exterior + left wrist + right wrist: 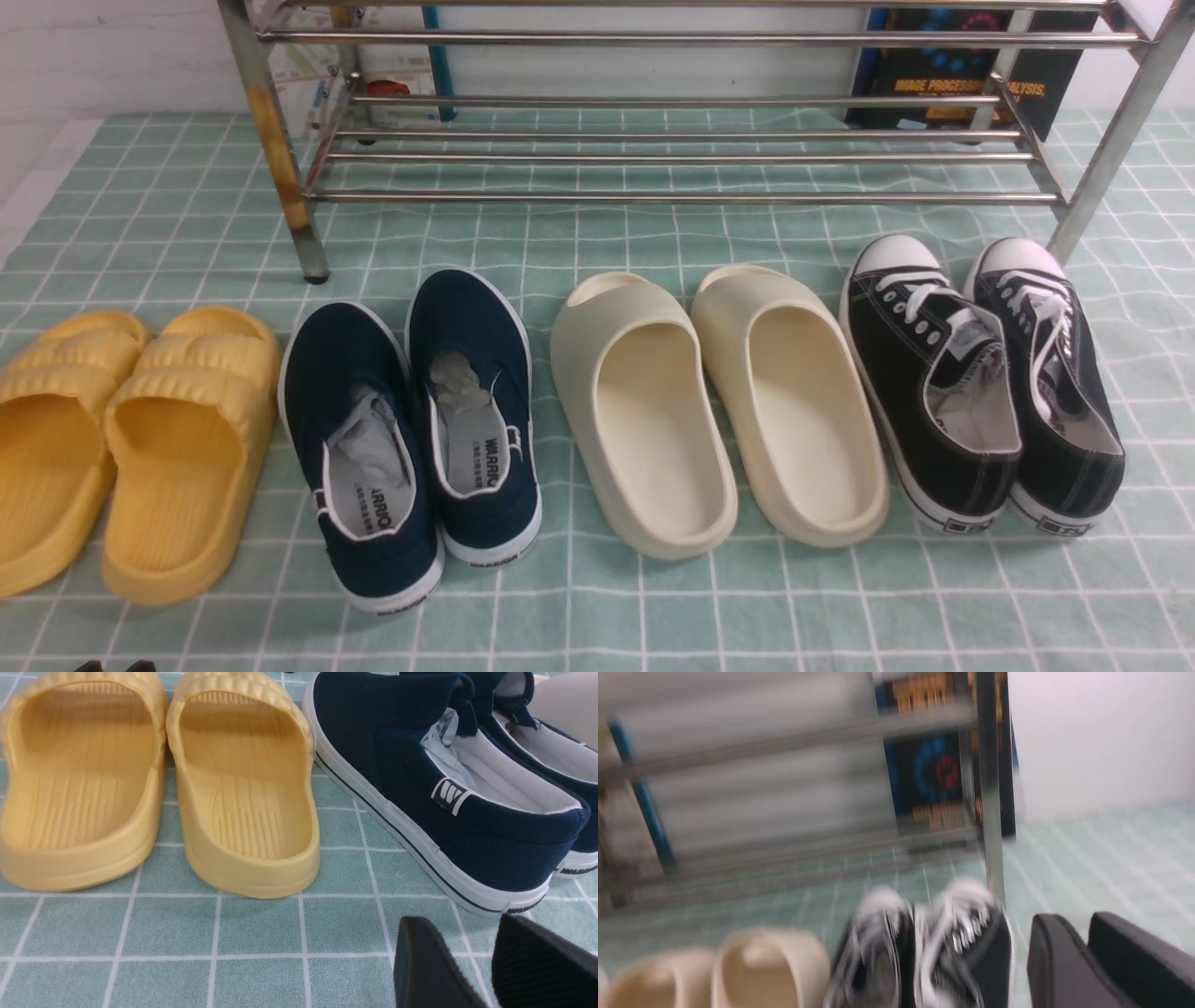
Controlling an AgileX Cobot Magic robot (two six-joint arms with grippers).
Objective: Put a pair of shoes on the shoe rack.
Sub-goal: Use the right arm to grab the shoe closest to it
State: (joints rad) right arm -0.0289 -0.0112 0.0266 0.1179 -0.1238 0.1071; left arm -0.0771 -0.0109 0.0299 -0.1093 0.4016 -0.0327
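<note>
Front view, with both wrist views. The pair of black canvas lace-up sneakers [980, 392] has white rubber toe caps, white laces, white soles with a dark stripe, white stitching and grey lining. The two shoes stand side by side and touching, toes towards the wide, low shoe rack of shiny horizontal steel bars [691, 197] and heels towards the robot. They rest on the green, white-checked cloth [653, 607] at the right end of a row of footwear, just in front of the rack's right front leg, and not on its bars. The rack's left front leg [280, 159] is stained yellow-brown. To the left of the sneakers come cream moulded slides [719, 411], navy slip-ons with white trim [411, 429] and yellow ribbed slides [131, 439]. In the blurred right wrist view the right gripper [1083, 933] sits near the sneakers' outer side, with a strip of cloth showing between them; its black fingers lie close together with nothing between them, but the blur does not show whether they meet. The left gripper [467, 926] is well apart from the sneakers — it hangs by the heel of a navy slip-on, its fingers parted by a narrow gap and empty.
</note>
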